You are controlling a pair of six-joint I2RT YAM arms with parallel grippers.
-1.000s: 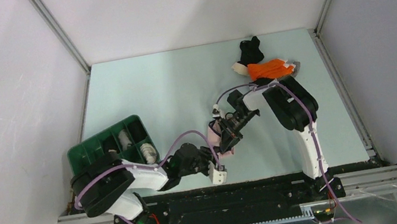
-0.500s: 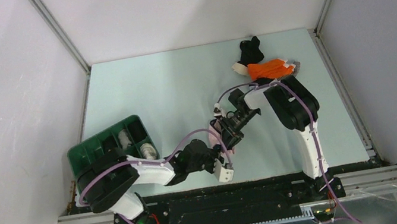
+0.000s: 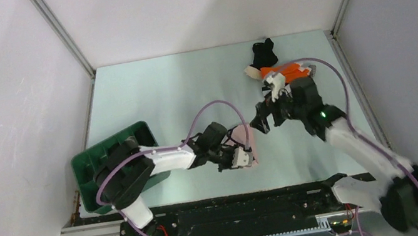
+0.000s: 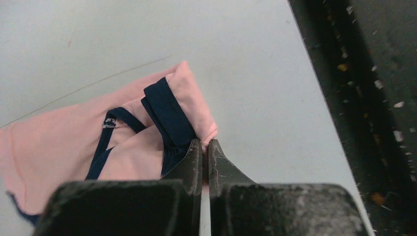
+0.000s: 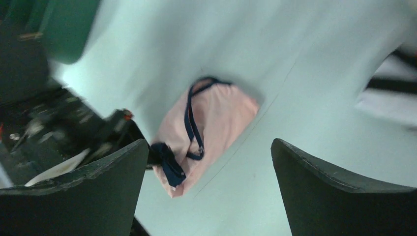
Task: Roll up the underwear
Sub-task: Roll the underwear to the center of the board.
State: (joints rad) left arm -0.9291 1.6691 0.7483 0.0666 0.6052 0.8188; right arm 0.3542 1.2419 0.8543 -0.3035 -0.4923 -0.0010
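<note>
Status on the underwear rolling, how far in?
Done: nothing confirmable; the green tray is mostly hidden. In hand: left gripper is shut on a corner of the pink underwear, which lies unrolled; right gripper is open, clear of it. Left: the black, orange and white pile at the far edge.

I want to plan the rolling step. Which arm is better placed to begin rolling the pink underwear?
Left. The left jaws are shut on the banded edge of the pink underwear; the right jaws are open and apart from it.
</note>
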